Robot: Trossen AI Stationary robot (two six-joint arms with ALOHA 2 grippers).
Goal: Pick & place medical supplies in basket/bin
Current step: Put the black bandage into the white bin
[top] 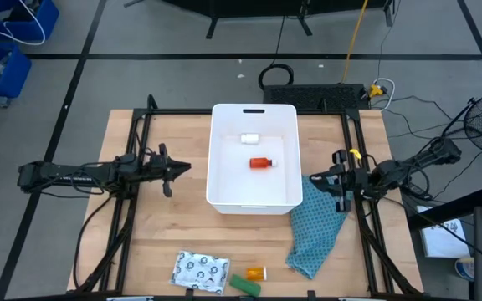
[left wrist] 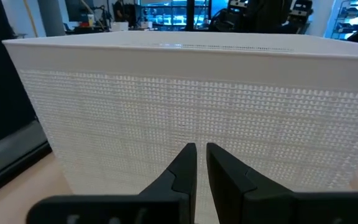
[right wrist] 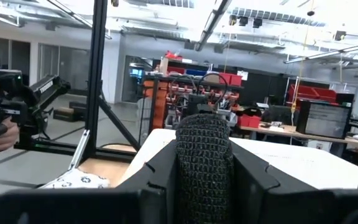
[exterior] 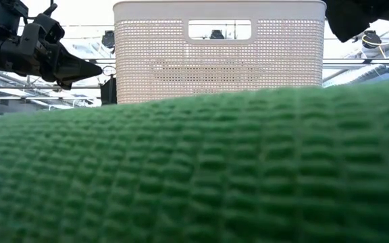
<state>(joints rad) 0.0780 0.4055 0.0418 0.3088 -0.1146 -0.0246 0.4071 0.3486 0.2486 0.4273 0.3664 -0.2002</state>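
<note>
The white basket (top: 224,180) stands mid-table; a red bottle (top: 260,163) and a small white piece (top: 249,138) lie on its floor. My right gripper (top: 325,181) hovers just right of the basket, over a teal cloth (top: 316,234), shut on a black block (right wrist: 204,165). My left gripper (top: 178,170) waits shut, level, left of the basket, facing its wall (left wrist: 185,99). Near the front edge lie a silvery packet (top: 199,269), an orange vial (top: 256,273) and a green block (top: 245,285), which fills the low view (exterior: 194,169). My right gripper pinches the black block's two opposite sides (right wrist: 182,177) between its two fingers (right wrist: 157,171). The block has a knit-like surface and its rounded end (right wrist: 204,127) sticks out past the fingertips. The gripper points toward the basket, tipped slightly up. The block is clear of the table.
Black frame rails (top: 141,201) run along both sides of the wooden table (top: 166,226). The teal cloth lies from the basket's near right corner toward the front edge. Bare wood shows left of the basket and in front of it.
</note>
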